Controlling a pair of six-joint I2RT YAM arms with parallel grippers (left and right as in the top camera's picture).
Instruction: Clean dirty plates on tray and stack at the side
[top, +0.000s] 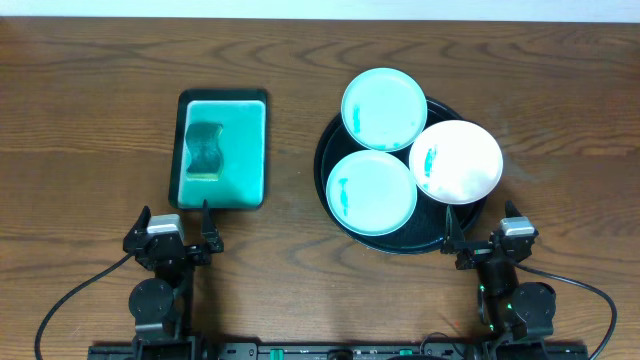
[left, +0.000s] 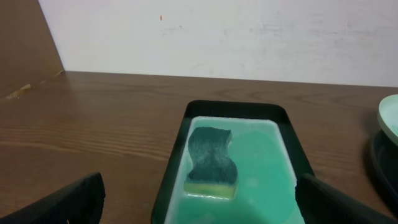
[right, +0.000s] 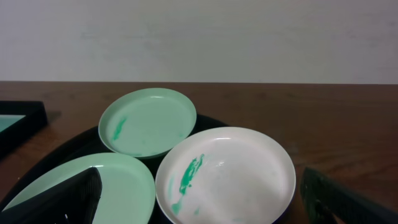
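Observation:
Three small plates lie on the round black tray (top: 335, 190): a mint one at the back (top: 384, 108), a mint one at the front left (top: 371, 191), and a white one at the right (top: 456, 160). Each carries a teal smear. In the right wrist view the white plate (right: 227, 176) lies just ahead of my open right gripper (right: 202, 205), with the mint plates behind (right: 149, 121) and to the left (right: 118, 186). My right gripper (top: 482, 240) hovers just in front of the tray. My left gripper (top: 178, 236) is open and empty, in front of the teal rectangular tray.
A teal rectangular tray with a dark rim (top: 222, 148) holds a dark green and yellow sponge (top: 205, 148); the left wrist view shows the sponge (left: 210, 163) ahead of the left fingers (left: 199, 205). A white wall stands behind the table.

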